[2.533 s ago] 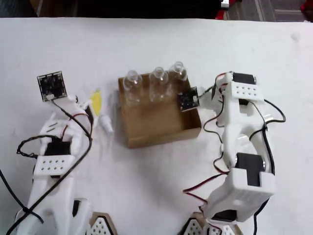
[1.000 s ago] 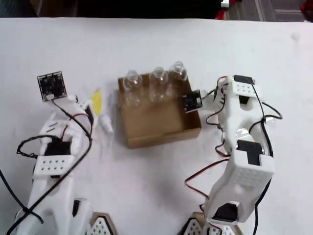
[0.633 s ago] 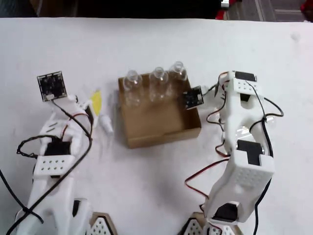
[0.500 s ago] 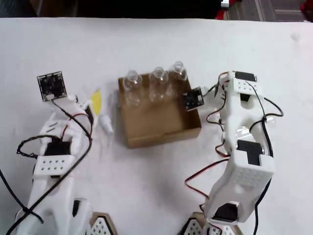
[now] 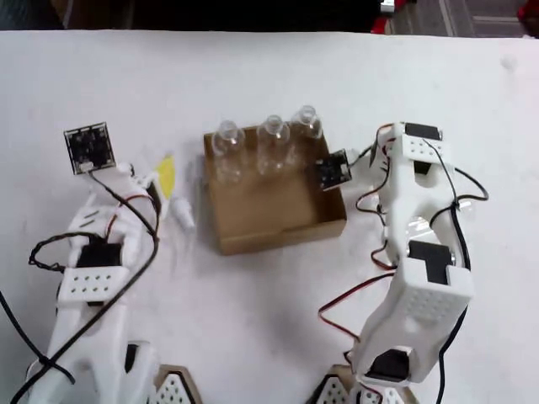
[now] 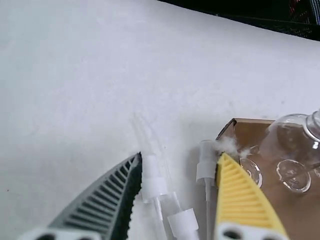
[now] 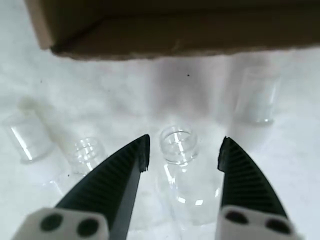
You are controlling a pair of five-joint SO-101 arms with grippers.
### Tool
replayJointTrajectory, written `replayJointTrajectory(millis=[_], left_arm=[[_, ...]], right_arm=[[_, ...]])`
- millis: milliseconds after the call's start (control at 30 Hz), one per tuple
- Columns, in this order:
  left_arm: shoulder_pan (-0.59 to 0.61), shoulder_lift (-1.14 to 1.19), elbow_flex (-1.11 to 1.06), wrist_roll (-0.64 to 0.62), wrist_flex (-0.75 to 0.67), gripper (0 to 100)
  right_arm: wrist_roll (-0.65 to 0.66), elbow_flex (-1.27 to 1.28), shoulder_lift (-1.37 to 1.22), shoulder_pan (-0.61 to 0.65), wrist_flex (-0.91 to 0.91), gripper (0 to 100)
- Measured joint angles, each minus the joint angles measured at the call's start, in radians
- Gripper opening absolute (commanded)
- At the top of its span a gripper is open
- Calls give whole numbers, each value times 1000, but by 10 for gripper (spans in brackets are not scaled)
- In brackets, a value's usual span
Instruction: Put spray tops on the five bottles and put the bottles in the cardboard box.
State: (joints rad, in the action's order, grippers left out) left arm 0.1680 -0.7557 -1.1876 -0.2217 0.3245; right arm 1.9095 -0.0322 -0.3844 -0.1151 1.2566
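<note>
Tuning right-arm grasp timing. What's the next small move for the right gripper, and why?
Probably ease the right gripper down and close on the clear, uncapped plastic bottle. Its jaws stand open, the bottle's open neck sits between them, and the bottle has no spray top yet and is outside the brown cardboard box.

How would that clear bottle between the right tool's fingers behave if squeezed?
Likely light: the bottle looks clear and empty. Its smooth round sides could slip in the open right tool. With its narrow neck uncapped, it may tip or roll if nudged off-centre.
</note>
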Motion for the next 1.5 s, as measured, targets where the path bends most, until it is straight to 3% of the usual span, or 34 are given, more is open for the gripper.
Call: replayJointTrajectory(millis=[200, 367, 967, 1233, 1500], left_arm=[[0, 0, 0, 0, 0, 229], [0, 0, 0, 0, 0, 229], [0, 0, 0, 0, 0, 229], [0, 0, 0, 0, 0, 229], [0, 0, 0, 0, 0, 229]], right_arm=[[0, 0, 0, -5, 0, 181], [0, 0, 0, -5, 0, 67], [-5, 0, 0, -5, -28, 73], [-287, -46, 135, 6, -14, 72], [-457, -46, 463, 124, 230, 19]])
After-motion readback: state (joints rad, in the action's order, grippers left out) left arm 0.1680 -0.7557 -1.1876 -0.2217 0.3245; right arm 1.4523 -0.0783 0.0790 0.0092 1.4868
